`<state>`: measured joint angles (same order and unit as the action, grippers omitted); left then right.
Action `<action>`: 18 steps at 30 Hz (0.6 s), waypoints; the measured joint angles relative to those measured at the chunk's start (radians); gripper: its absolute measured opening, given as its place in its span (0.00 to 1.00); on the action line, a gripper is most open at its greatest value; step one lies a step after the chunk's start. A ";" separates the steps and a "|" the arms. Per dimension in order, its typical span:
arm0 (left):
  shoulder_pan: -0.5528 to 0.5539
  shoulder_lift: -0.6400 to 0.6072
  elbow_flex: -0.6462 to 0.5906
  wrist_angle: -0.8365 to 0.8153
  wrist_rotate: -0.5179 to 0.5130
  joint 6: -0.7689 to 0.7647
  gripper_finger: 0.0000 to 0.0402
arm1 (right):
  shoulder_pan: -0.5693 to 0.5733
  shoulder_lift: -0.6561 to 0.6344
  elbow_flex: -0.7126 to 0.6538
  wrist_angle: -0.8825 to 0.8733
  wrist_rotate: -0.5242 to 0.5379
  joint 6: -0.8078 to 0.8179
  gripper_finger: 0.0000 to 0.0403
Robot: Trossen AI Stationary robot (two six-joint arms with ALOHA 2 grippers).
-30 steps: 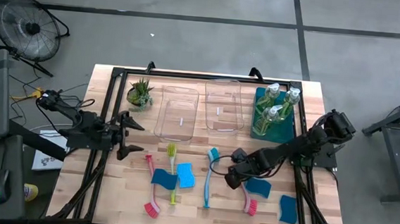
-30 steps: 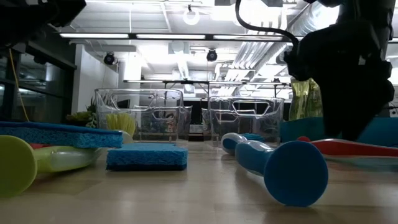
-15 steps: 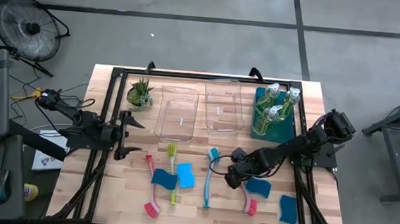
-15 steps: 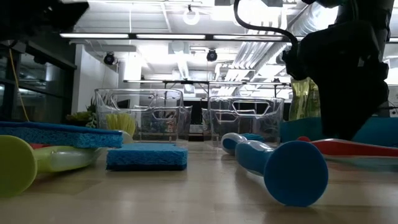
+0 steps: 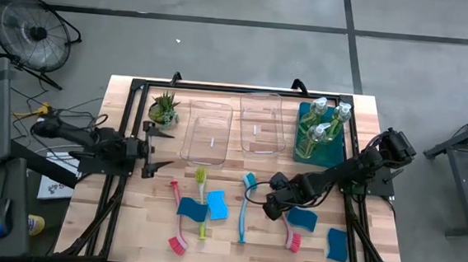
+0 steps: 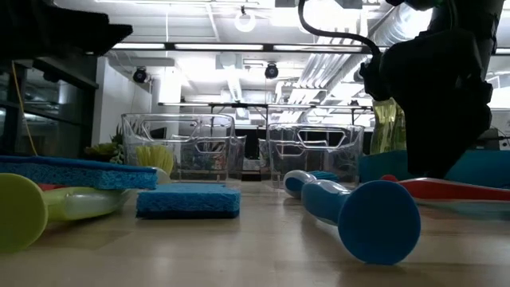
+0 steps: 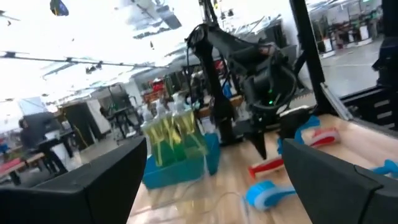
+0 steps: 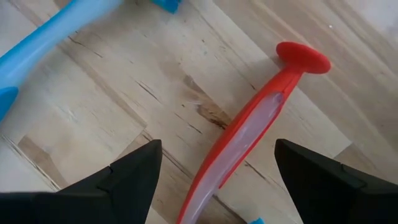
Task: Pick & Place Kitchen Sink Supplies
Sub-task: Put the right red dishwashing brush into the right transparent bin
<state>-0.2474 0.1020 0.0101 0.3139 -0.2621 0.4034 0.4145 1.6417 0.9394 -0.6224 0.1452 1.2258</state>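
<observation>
Bright overhead glare, blurred left wrist view

Cut off by the right wrist picture's edge: bristle end of the red long-handled dish brush (image 8: 245, 146) and most of the teal brush handle (image 8: 43, 43). Blurred throughout the left wrist view: clear soap bottles with yellowish-green liquid (image 7: 171, 134) in the teal bin (image 7: 177, 171), labels unreadable. Hidden in the low view behind the dark right arm (image 6: 434, 88): most of those bottles. Cropped at the low picture's left edge: yellow-green brush handle end (image 6: 20, 223).
</observation>
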 joint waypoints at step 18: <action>0.333 0.001 0.000 -0.302 0.231 -0.114 0.91 | 0.000 0.000 0.000 -0.001 0.028 -0.013 0.76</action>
<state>0.0855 0.1032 0.0101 0.0123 -0.0310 0.2898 0.4149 1.6417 0.9394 -0.6237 0.1730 1.2127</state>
